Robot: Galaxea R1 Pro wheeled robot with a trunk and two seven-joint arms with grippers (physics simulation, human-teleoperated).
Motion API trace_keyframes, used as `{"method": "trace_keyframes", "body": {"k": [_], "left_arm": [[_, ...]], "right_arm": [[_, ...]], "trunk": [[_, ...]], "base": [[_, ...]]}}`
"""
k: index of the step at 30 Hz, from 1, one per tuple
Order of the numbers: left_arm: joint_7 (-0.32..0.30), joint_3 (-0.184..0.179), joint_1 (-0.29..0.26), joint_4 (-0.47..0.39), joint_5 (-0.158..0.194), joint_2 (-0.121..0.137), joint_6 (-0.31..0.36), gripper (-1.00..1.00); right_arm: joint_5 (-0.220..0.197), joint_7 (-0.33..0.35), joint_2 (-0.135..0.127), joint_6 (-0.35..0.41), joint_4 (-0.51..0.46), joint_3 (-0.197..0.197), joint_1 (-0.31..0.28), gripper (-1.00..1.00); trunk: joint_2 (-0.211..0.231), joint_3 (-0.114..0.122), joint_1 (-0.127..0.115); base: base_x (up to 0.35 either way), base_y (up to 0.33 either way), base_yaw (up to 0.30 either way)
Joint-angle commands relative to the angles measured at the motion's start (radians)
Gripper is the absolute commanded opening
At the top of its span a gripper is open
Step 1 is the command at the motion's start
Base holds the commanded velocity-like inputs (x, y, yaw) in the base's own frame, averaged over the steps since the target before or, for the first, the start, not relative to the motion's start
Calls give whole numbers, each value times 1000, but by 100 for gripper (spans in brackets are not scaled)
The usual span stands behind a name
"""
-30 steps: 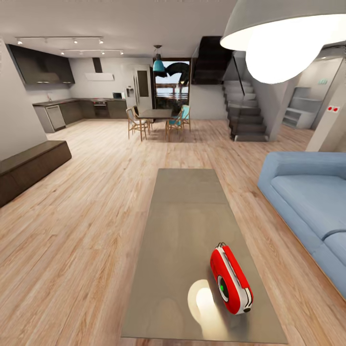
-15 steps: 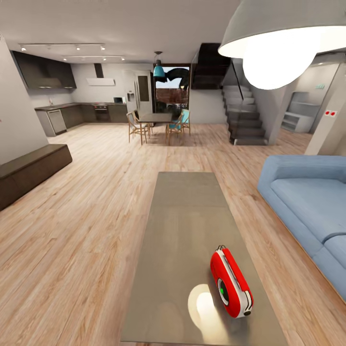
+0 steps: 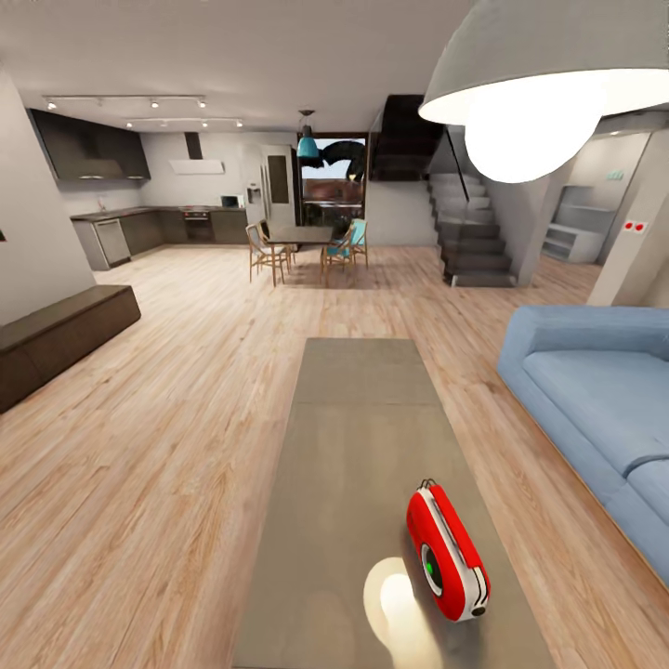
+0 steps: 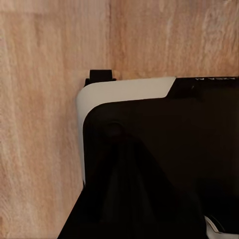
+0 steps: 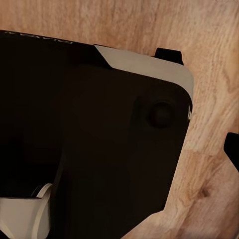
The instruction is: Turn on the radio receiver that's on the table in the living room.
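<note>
Where table (image 3: 362,437) ends: radio receiver (image 3: 446,550).

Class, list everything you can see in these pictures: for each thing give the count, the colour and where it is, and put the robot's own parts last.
radio receiver: 1, red with white trim and a green-centred dial, near end of the table, towards the sofa side.
table: 1, grey-taupe, long and low, centre of the head view.
sofa: 1, blue, right of the table.
dome lamp: 1, white, lit, hanging upper right.
bench: 1, dark brown, along the left wall.
dining table: 1, dark, far end of the room, with wooden chairs.
pendant lamp: 1, teal, above the dining table.
staircase: 1, grey, far right.
kitchen cabinets: dark, far left.
floor: light wood planks.
robot base: black with white edging, over the floor in the wrist views.
</note>
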Motion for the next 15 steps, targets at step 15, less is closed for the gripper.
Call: {"method": "trace_keyframes", "body": {"k": [15], "left_arm": [[0, 0, 0, 1, 0, 0, 0, -100]], "right_arm": [[1, 1, -14, 1, 0, 0, 0, 100]], "trunk": [[0, 1, 0]], "base": [[0, 0, 0]]}}
